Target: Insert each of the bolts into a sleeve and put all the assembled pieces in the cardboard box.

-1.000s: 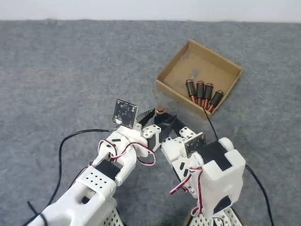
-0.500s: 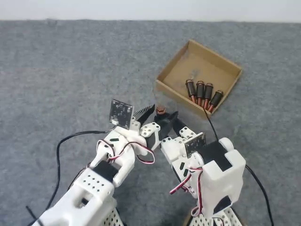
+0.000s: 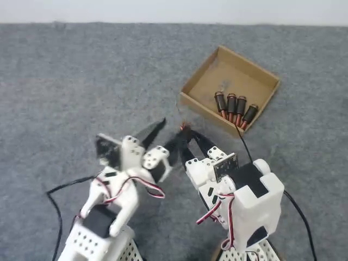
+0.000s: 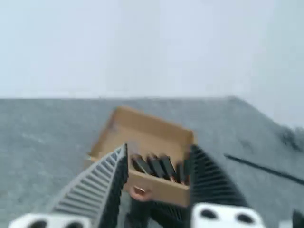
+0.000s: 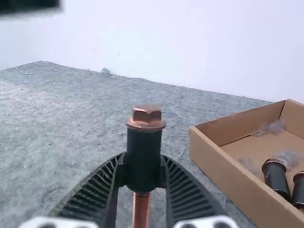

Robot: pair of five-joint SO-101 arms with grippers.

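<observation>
Bolt (image 5: 146,117) seated in sleeve (image 5: 142,154), right fingers (image 5: 102,187) clenched on sleeve; left fingers (image 4: 102,183) spread, empty. Next: carry into box (image 5: 213,145), release.

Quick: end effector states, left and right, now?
Left end effector: open, holding nothing.
Right end effector: closed on the sleeve with a bolt through it.

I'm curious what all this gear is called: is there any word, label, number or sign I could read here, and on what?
No readable text anywhere.
Cardboard box: plain walls, no print.
Four assembled pieces inside it: no marks.
Sleeved bolt in the right arm's jaws: head bare, no stamp seen.
Small circuit board on the right arm: too small to read anything.
</observation>
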